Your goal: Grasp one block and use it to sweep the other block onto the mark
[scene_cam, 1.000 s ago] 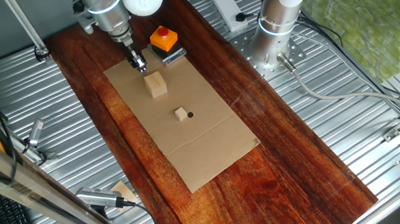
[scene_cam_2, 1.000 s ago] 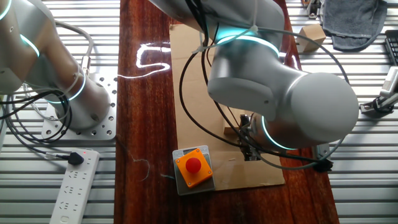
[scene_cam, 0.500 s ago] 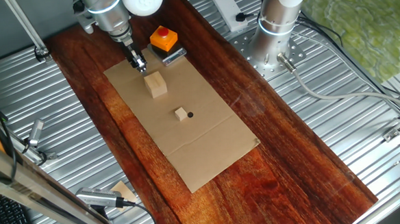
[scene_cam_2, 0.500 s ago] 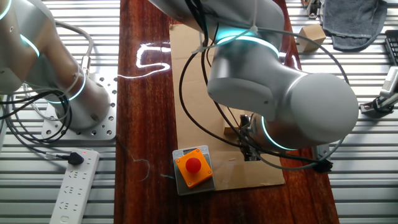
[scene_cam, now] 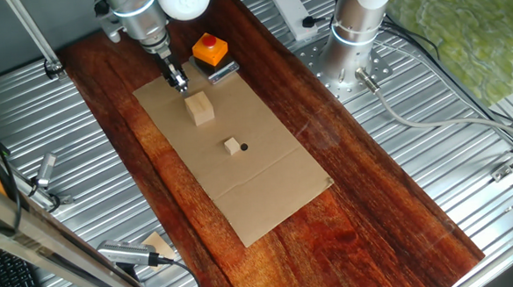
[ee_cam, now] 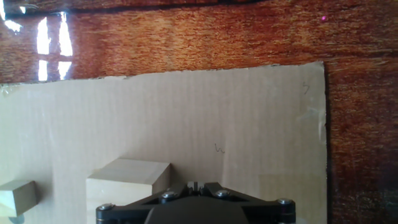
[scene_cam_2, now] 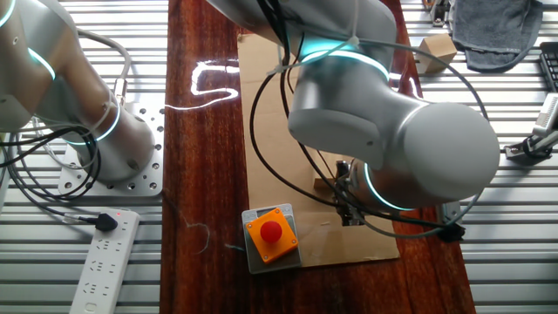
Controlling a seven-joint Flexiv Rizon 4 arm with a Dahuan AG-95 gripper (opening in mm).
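Note:
The larger tan wooden block [scene_cam: 201, 108] stands on the brown cardboard sheet [scene_cam: 268, 191]. In the hand view the block [ee_cam: 127, 185] sits low and left of centre. The small wooden cube [scene_cam: 232, 146] lies nearer the sheet's middle, and it shows at the hand view's lower left edge [ee_cam: 15, 196]. The black dot mark [scene_cam: 244, 147] is just right of the cube. My gripper [scene_cam: 178, 82] hangs just behind the larger block, near the sheet's far edge. Its fingertips [ee_cam: 196, 185] are together with nothing between them. In the other fixed view the arm hides the small cube and part of the larger block.
An orange box with a red button [scene_cam: 209, 49] stands on the cardboard's far corner, close to the gripper; it also shows in the other fixed view [scene_cam_2: 270, 234]. A second arm's base [scene_cam: 354, 33] stands right of the dark wooden board. A power strip [scene_cam_2: 103, 257] lies on the metal.

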